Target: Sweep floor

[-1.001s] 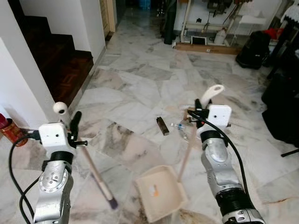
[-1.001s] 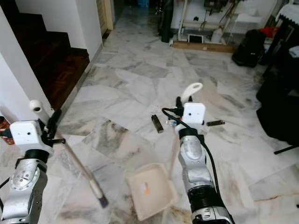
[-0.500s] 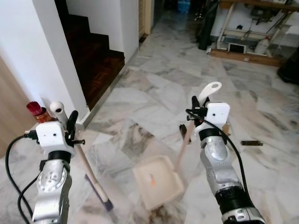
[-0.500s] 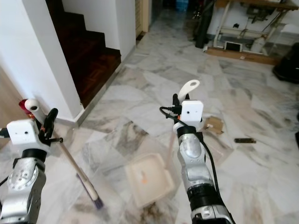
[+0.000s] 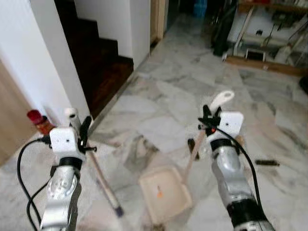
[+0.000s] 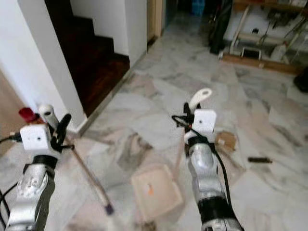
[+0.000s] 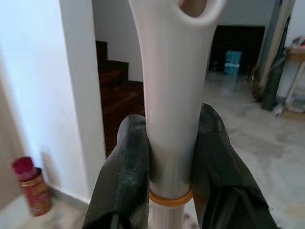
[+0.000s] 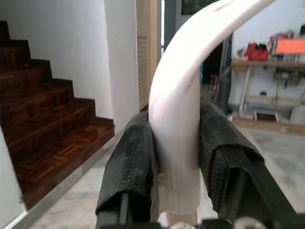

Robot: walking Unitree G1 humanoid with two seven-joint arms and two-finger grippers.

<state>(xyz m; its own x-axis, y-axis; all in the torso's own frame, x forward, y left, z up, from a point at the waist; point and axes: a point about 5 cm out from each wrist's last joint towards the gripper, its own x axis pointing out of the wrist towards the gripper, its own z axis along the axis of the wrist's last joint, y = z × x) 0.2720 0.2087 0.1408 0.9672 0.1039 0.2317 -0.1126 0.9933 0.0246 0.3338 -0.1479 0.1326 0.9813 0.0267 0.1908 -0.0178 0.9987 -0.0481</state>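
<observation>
On my far left a red jar (image 5: 35,118) stands on the floor (image 5: 159,103) against the foot of the white wall (image 5: 36,57), and I see it again in the left wrist view, beside the dark wooden stairs (image 5: 103,62).

My left gripper (image 7: 172,157) is clenched on the broom (image 5: 94,163). In the left wrist view both black fingers (image 7: 125,176) press against the white handle just above an orange ring (image 7: 170,198). From the head camera the white tip of the handle pokes up above the wrist, and the stick slants down and to the right until its dark end meets the marble floor, just left of the dustpan (image 5: 165,193).

The dustpan is a cream tray lying flat on the floor between my two arms, with a small orange speck inside it. Its long handle rises at a slant up to my right gripper (image 8: 175,157), which grasps it. In the right wrist view the fingers (image 8: 128,167) are clamped on either side of the curved white grip.

Right of that arm, a piece of brown cardboard (image 6: 225,140) lies on the floor, and further right a small dark bar (image 5: 266,162) lies well apart from the dustpan. The head views are slightly blurred.

At the far end of the room, to the right, a wooden bench (image 5: 269,33) stands with cluttered things around it.
</observation>
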